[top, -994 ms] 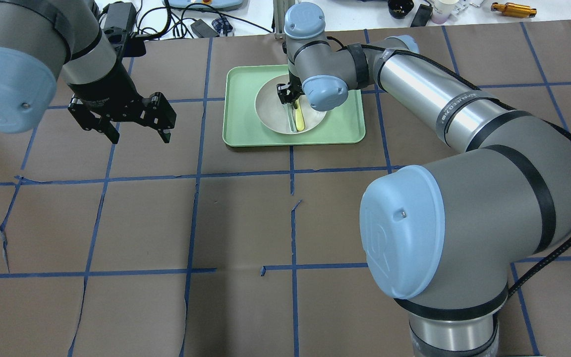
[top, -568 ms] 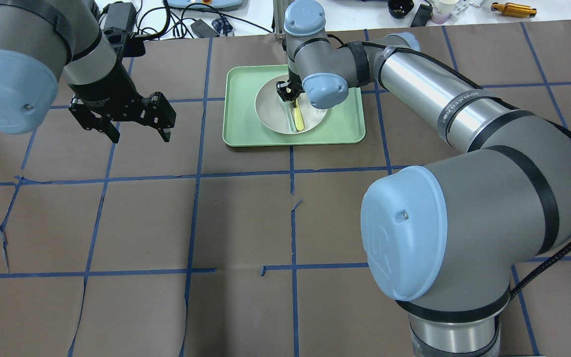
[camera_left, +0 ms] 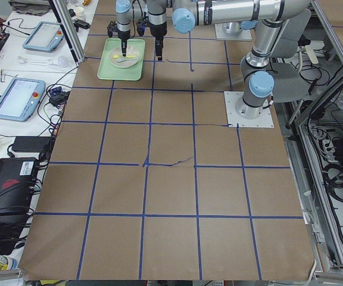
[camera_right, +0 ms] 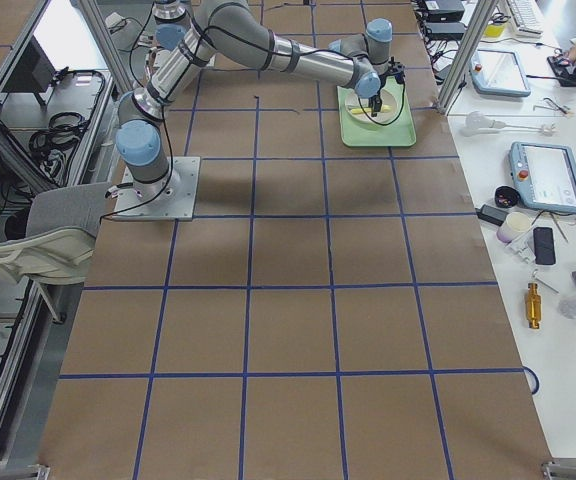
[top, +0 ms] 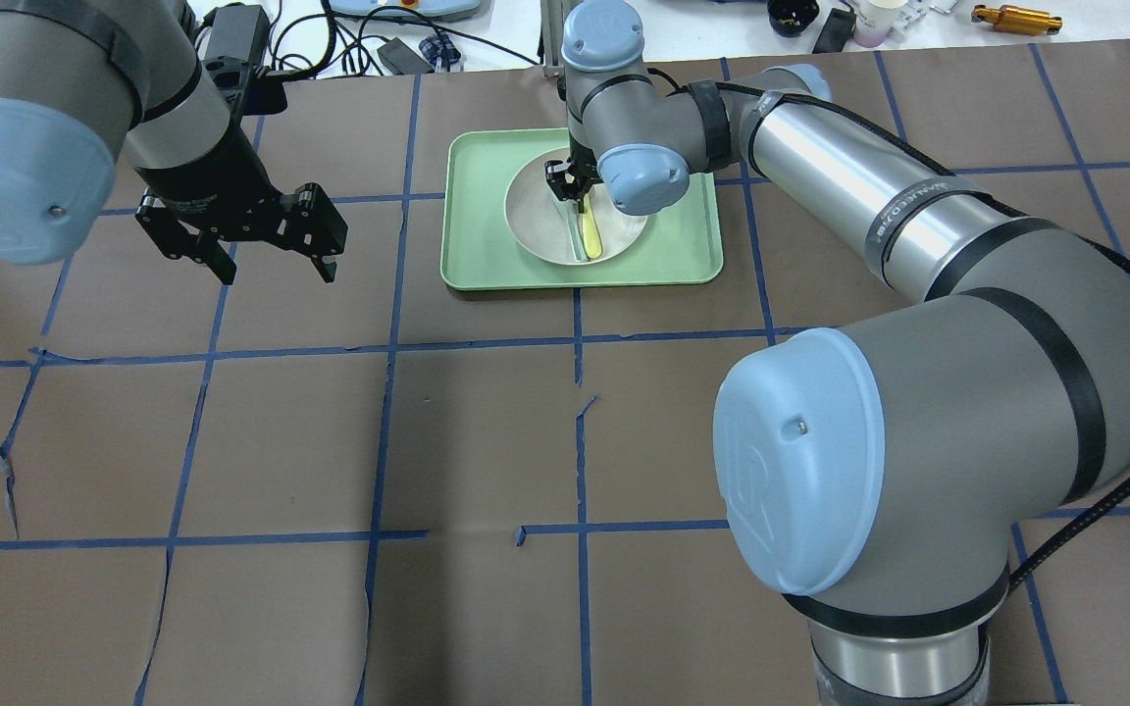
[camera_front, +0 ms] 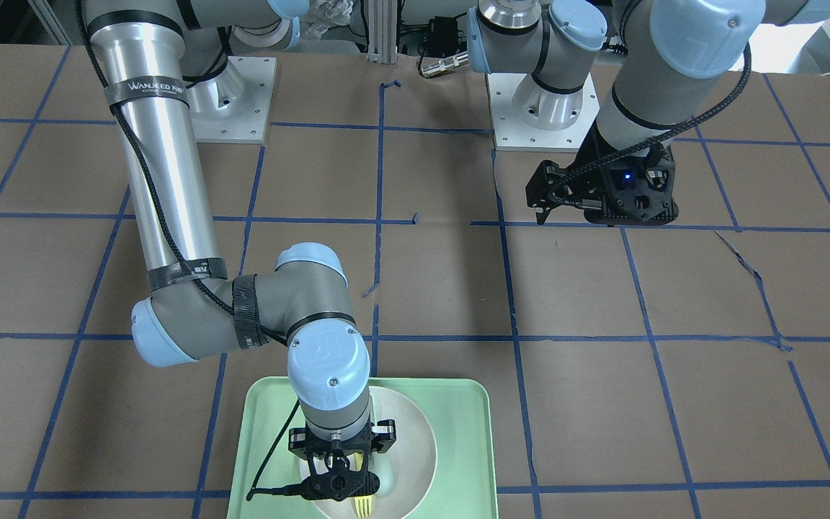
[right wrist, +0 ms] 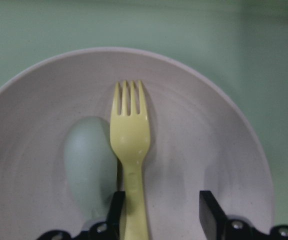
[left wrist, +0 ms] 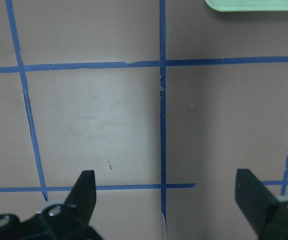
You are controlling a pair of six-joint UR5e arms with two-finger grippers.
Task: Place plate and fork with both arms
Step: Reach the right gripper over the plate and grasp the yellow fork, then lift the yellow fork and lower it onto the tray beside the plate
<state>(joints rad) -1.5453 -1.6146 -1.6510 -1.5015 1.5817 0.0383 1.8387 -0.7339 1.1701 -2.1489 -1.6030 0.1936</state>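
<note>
Yellow fork (right wrist: 130, 135) straddled at handle by right gripper (right wrist: 161, 202), jaws parted, tines pointed away; left gripper (left wrist: 165, 176) splayed, well apart.

Bright, even overhead light, soft shadows on the table (top: 487, 441); both wrist views slightly soft.

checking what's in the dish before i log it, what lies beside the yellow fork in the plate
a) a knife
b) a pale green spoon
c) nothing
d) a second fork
b, since the right wrist view shows a pale grey-green spoon lying alongside the fork inside the plate.
</note>
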